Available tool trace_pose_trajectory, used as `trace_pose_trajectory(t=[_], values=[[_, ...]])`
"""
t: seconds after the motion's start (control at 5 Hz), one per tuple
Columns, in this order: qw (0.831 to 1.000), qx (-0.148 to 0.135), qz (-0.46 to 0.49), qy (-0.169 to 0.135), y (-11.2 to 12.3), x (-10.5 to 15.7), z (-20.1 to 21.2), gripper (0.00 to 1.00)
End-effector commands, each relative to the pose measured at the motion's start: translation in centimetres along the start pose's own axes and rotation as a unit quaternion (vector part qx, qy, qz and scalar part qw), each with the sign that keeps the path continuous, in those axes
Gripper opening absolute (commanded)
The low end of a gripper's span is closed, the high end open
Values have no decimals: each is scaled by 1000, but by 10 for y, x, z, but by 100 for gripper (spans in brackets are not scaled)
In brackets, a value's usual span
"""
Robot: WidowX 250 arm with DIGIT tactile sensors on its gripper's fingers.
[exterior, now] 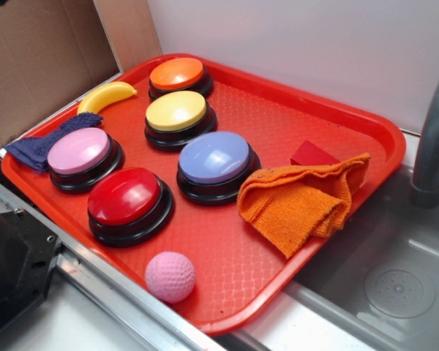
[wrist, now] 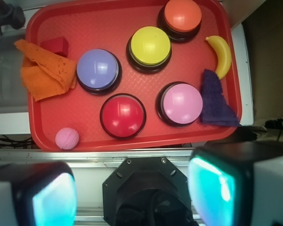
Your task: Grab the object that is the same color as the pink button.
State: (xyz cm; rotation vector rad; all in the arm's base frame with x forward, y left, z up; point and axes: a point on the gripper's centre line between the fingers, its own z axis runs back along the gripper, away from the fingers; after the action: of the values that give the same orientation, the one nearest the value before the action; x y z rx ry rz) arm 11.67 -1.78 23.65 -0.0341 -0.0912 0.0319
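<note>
One pink ball sits alone at the tray's 7 o'clock corner, well apart from the pink button. Your gripper hangs released, fingers spread, above the tray's near edge; centre over the dimpled ball before descending.

Pink ball alone near tray rim, open above and around; red button nearest obstacle, orange cloth farther off.

Black hand, blurred pads glowing teal, seemingly white-edged
</note>
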Motion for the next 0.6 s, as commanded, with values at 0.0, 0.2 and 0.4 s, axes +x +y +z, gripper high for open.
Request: trace_pose_trajectory(t=[0.0, 0.2, 0.4], values=[[1000, 0, 0, 0, 0, 0, 0, 100], [1000, -16, 7, 5, -12, 3, -20, 100], [999, -16, 36, -8, -30, 2, -47, 100]])
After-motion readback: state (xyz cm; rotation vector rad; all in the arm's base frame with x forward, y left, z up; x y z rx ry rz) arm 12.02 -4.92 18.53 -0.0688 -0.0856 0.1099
